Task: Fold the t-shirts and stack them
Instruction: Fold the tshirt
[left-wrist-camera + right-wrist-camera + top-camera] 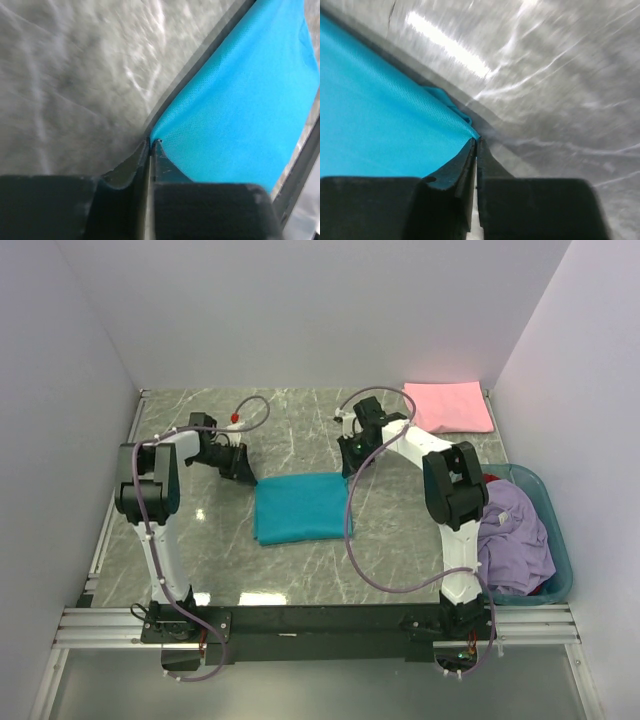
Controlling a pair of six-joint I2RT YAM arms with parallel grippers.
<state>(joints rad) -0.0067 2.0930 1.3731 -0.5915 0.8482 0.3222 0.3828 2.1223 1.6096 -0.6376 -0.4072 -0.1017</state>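
I've got L hand (150, 144) and R hand (476, 144) both pinched shut on shirt (300, 507) corners, tip-grip only. Uneven pull = corner slips, fold skews.

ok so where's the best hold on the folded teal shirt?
The two far corners, one claw each, coming in low from outside the far edge. The teal shirt lies flat as a folded rectangle, so only edges give a pinch; left claw and right claw sit shut there.

on the table (200, 530), a central t-shirt (298, 506); a second t-shirt (450, 406) lies behind it, rightward; heaped shirts (515, 535) sit in the right-edge basket (558, 530).
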